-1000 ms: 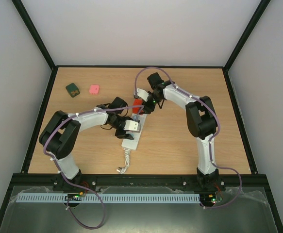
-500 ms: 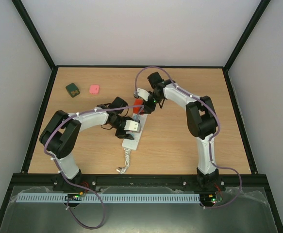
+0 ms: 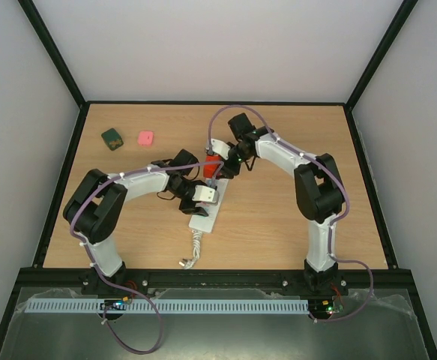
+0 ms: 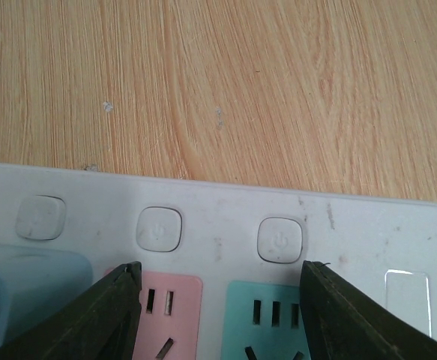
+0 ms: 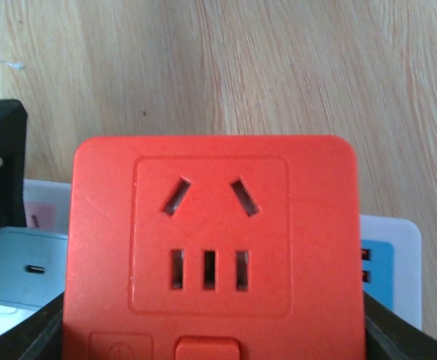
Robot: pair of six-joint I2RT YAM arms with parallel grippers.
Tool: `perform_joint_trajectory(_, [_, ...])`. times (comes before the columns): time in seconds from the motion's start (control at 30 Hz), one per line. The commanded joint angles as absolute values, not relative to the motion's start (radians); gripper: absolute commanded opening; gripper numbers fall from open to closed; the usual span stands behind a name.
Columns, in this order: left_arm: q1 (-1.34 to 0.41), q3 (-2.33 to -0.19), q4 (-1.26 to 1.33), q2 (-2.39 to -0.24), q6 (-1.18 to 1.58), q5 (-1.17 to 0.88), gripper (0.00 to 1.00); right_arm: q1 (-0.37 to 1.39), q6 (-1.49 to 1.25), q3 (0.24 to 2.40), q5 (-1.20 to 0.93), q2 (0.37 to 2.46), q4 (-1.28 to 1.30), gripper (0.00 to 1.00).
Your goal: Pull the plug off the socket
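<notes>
The socket, a long white power strip (image 3: 203, 216), lies mid-table with its coiled cord (image 3: 193, 251) trailing toward the near edge. The plug is a red block (image 3: 211, 166) at the strip's far end. My right gripper (image 3: 218, 166) is shut on it, and it fills the right wrist view (image 5: 211, 247) with my fingers (image 5: 31, 337) at its lower corners. I cannot tell whether it still sits in the strip. My left gripper (image 3: 205, 193) is open, its fingers (image 4: 91, 322) down on the strip (image 4: 218, 232) over the pink (image 4: 166, 307) and teal (image 4: 270, 315) outlets.
A grey-blue charger (image 5: 23, 270) sits in the strip beside the red plug. A dark green cube (image 3: 112, 138) and a pink cube (image 3: 145, 138) lie at the far left of the wooden table (image 3: 278, 225). Black frame posts edge the table.
My right arm's elbow has swung slightly right and its wrist has shifted a little. The red plug and my left gripper have hardly moved.
</notes>
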State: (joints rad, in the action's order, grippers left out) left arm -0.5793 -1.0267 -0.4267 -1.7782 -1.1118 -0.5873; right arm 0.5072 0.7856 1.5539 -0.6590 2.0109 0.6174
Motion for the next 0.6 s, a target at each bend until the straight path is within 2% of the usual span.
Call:
perform_joint_trajectory(0.0, [-0.578,-0.984,-0.497,-1.854,-1.129,-0.451,0.60,0.513,0.770,1.622,-0.692,1.998,0.657,0.22])
perform_joint_trajectory(0.1, [-0.578,-0.991,-0.503,-1.846,-1.120,-0.458,0.60,0.497,0.752,1.648,-0.712,2.000,0.676,0.22])
perform_joint_trajectory(0.33, [-0.574,-1.025,-0.520,-1.723,-1.033,-0.533,0.69,0.419,0.592,1.692,-0.829,1.993,0.644,0.22])
perform_joint_trajectory(0.57, [-0.553,-1.088,-0.514,-1.591,-0.884,-0.622,0.88,0.340,0.318,1.672,-0.945,1.968,0.483,0.22])
